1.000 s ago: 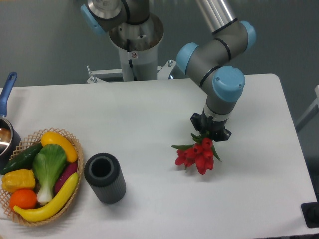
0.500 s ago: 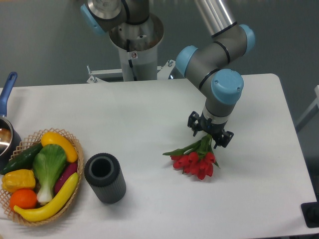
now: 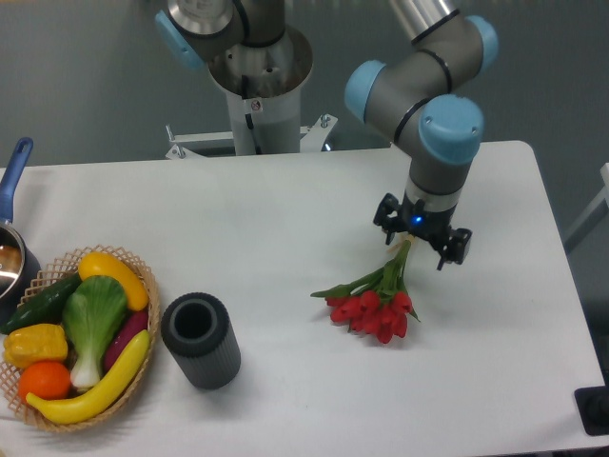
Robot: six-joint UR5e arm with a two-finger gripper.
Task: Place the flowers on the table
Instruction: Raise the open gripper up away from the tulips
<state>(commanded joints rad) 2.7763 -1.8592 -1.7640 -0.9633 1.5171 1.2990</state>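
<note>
The flowers, a small bunch of red tulips with green stems and leaves, lie flat on the white table, right of its middle. Their stems point up and right toward my gripper. My gripper hangs just above the stem ends with its fingers spread apart. It holds nothing.
A dark cylinder stands at the front left. A round wicker basket with a banana, a green leafy vegetable and other produce sits at the left edge. A blue-handled pot is at the far left. The robot base stands behind the table.
The gripper opened and let go of the flowers, then rose and moved right. The flowers dropped from a hanging pose to lying flat on the table.
</note>
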